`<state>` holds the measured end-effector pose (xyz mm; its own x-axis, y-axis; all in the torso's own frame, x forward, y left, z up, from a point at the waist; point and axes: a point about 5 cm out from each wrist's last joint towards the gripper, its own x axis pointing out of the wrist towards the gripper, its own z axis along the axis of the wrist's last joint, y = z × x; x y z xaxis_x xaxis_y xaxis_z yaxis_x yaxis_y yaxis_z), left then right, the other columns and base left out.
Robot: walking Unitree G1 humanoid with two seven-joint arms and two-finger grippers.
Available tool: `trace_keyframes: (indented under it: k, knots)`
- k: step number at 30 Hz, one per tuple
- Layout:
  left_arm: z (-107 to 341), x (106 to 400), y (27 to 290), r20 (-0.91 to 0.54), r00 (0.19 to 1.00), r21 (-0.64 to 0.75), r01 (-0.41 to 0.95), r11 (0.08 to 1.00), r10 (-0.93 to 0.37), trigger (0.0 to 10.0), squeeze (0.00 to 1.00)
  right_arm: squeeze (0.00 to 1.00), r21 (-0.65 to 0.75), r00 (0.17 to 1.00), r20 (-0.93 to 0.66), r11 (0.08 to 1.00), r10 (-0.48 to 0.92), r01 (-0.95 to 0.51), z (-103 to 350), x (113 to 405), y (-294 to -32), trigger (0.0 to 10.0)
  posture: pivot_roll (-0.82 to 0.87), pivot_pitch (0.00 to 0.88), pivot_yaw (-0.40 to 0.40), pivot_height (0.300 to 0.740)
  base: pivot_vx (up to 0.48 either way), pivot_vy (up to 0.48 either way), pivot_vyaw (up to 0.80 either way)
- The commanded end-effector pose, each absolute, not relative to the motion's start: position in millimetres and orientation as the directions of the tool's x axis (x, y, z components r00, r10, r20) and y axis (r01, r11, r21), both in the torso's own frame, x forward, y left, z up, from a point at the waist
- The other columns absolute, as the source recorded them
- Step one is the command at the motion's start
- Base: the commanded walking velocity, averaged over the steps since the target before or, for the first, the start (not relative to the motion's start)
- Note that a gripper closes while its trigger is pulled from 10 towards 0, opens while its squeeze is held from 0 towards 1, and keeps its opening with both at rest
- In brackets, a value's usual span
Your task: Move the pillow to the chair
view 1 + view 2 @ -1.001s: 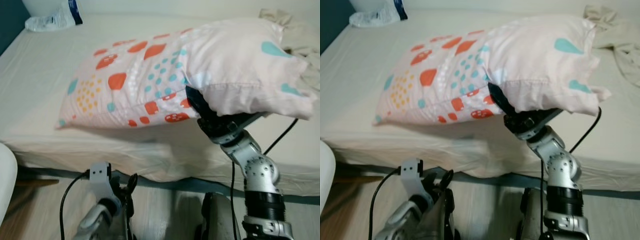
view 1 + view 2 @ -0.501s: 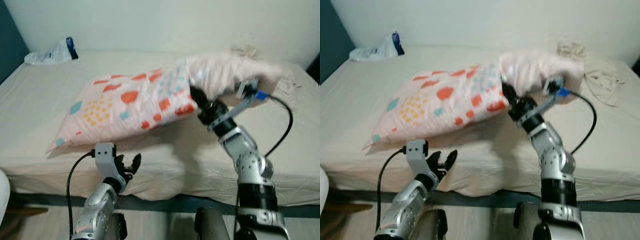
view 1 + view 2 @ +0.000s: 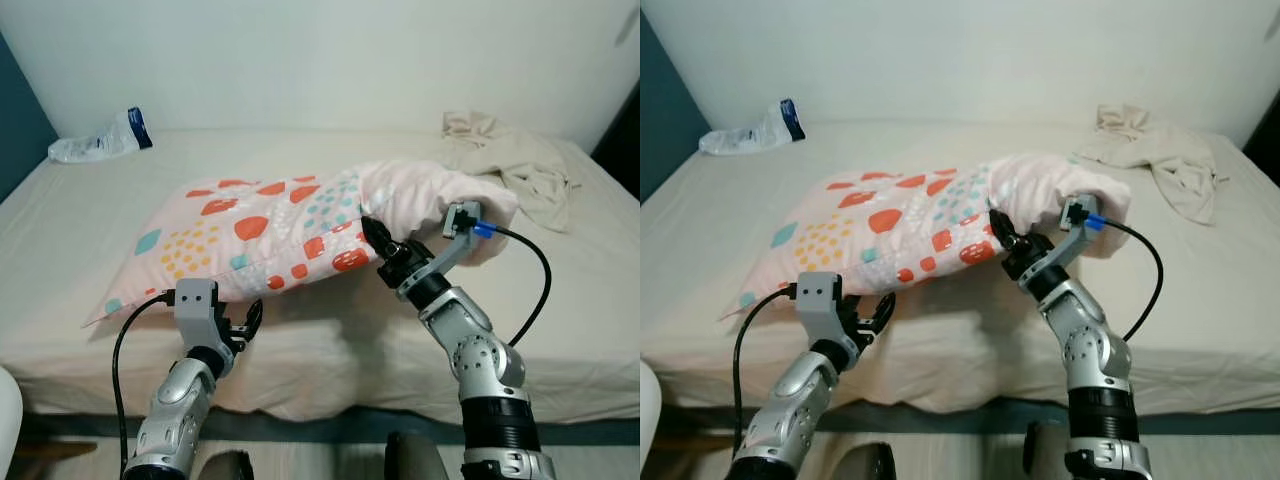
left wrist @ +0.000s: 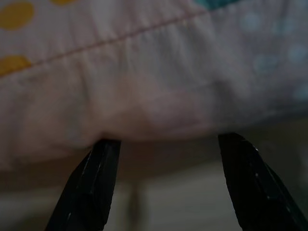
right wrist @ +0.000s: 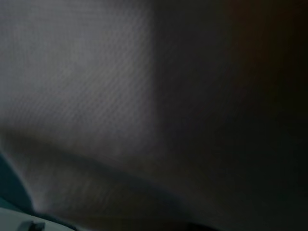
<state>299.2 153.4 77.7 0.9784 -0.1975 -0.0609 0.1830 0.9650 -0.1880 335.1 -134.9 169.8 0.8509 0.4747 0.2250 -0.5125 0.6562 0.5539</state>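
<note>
The bed (image 3: 90, 190) took up most of the scene, its pale sheet running from the teal wall on the robot's left to a crumpled beige cloth (image 3: 520, 165) at the far right, with a plastic packet (image 3: 98, 138) near the far left corner. Across the middle lay the pillow (image 3: 270, 225), large and puffy, printed with orange, teal and yellow spots; its left end rested on the sheet while its right end was lifted and bunched. It looked light but bulky and very soft, likely to sag and fold around any single hold, so a grip on the seamed edge or a pinched fold of the cover seemed surer than the plump middle. The right gripper (image 3: 375, 243) was pressed into the underside of that raised end, its fingers buried in fabric; whether they were closed on it could not be told, and its wrist view gave only dark weave. The left gripper (image 3: 245, 322) hung just below the pillow's near edge, its fingers (image 4: 98, 178) spread apart and holding nothing, the stitched seam just above them.
</note>
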Motion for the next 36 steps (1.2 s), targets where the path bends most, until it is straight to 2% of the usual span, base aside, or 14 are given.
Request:
trace_keyframes:
  k: [1, 5, 12, 16, 22, 32, 33, 34, 36]
  knots:
    - [74.8, 299.4, 161.8, -0.073, 0.985, -0.149, 0.141, 0.979, -0.154, 10.0, 0.0, 0.0, 0.548, 0.85, 0.228, 0.659, 0.475, -0.515, 165.5, 334.1, -131.5, 0.0, 0.05, 0.0, 0.014, 0.64, 0.0, 0.0, 0.0]
    - [72.1, 298.7, 164.6, -0.08, 0.987, -0.143, 0.125, 0.982, -0.138, 10.0, 0.0, 0.0, 0.549, 0.853, 0.222, 0.662, 0.473, -0.51, 163.7, 334.0, -131.6, 0.0, 0.05, 0.0, 0.015, 0.65, 0.0, 0.0, 0.0]
    - [55.9, 292.5, 179.2, -0.14, 0.99, -0.093, 0.021, 0.995, -0.034, 10.0, 0.0, 0.0, 0.541, 0.864, 0.203, 0.682, 0.461, -0.492, 159.0, 335.4, -134.8, 0.0, 0.04, 0.0, 0.012, 0.689, 0.0, 0.0, 0.0]
    - [53.8, 291.8, 180.9, -0.146, 0.989, -0.08, 0.013, 0.997, -0.025, 10.0, 0.0, 0.0, 0.536, 0.865, 0.203, 0.687, 0.459, -0.49, 159.3, 336.0, -135.2, 0.0, 0.04, 0.0, 0.012, 0.699, 0.0, 0.0, 0.0]
    - [44.8, 289.5, 183.8, -0.172, 0.985, -0.062, -0.004, 0.998, -0.007, 10.0, 0.0, 0.0, 0.512, 0.854, 0.229, 0.689, 0.467, -0.513, 165.7, 338.7, -131.8, 0.0, 0.04, 0.0, 0.009, 0.737, 0.0, 0.0, 0.0]
    - [36.4, 286.9, 184.1, -0.196, 0.981, -0.027, -0.01, 1.0, 0.005, 10.0, 0.0, 0.0, 0.45, 0.837, 0.251, 0.707, 0.486, -0.545, 175.8, 341.5, -129.6, 0.0, 0.04, 0.0, 0.009, 0.74, 0.0, 0.0, 0.0]
    - [35.1, 286.3, 184.4, -0.2, 0.98, -0.013, -0.009, 1.0, 0.006, 10.0, 0.0, 0.0, 0.444, 0.833, 0.251, 0.706, 0.493, -0.552, 175.9, 341.5, -129.6, 4.4, 0.04, 0.0, 0.008, 0.74, 0.0, 0.0, 0.0]
    - [32.6, 285.2, 185.6, -0.206, 0.978, 0.019, -0.011, 1.0, 0.015, 10.0, 0.0, 0.0, 0.415, 0.827, 0.245, 0.717, 0.506, -0.561, 175.5, 341.0, -129.8, 10.0, 0.03, 0.0, 0.007, 0.74, 0.0, 0.0, 0.0]
    - [30.2, 284.0, 188.1, -0.214, 0.976, 0.053, -0.023, 0.998, 0.034, 10.0, 0.0, 0.0, 0.379, 0.824, 0.235, 0.732, 0.516, -0.566, 174.8, 340.3, -129.8, 10.0, 0.03, 0.0, 0.006, 0.74, 0.0, 0.0, 0.38]
